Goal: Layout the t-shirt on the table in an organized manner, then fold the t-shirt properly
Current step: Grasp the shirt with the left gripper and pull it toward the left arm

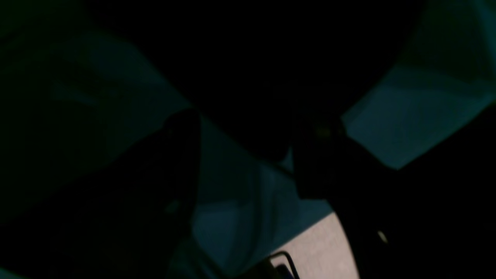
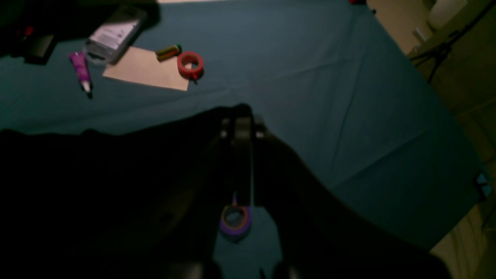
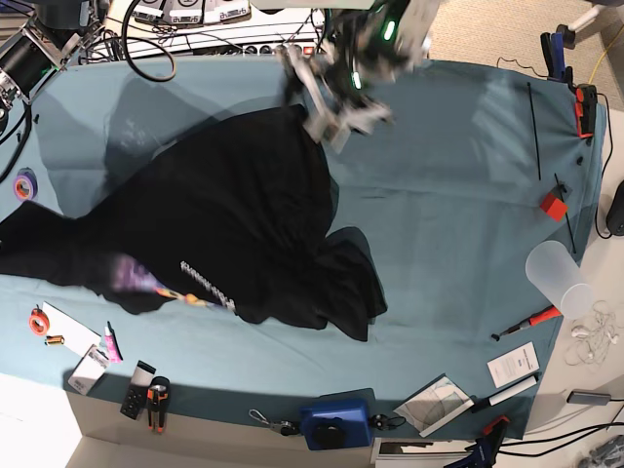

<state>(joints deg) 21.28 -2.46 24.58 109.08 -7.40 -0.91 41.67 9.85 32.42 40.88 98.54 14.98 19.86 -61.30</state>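
The t-shirt [image 3: 234, 234] is lying crumpled across the left and middle of the table [image 3: 458, 214], black, with a bit of purple print and white letters showing near the front edge. The table's blue cloth is wrinkling; tools are sitting along its edges. The right gripper [image 2: 242, 130] is pinching the shirt. The left gripper [image 3: 336, 117] is hanging open at the shirt's top edge.

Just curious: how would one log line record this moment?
t-shirt: crumpled on table | left pincer: open | right pincer: shut on t-shirt
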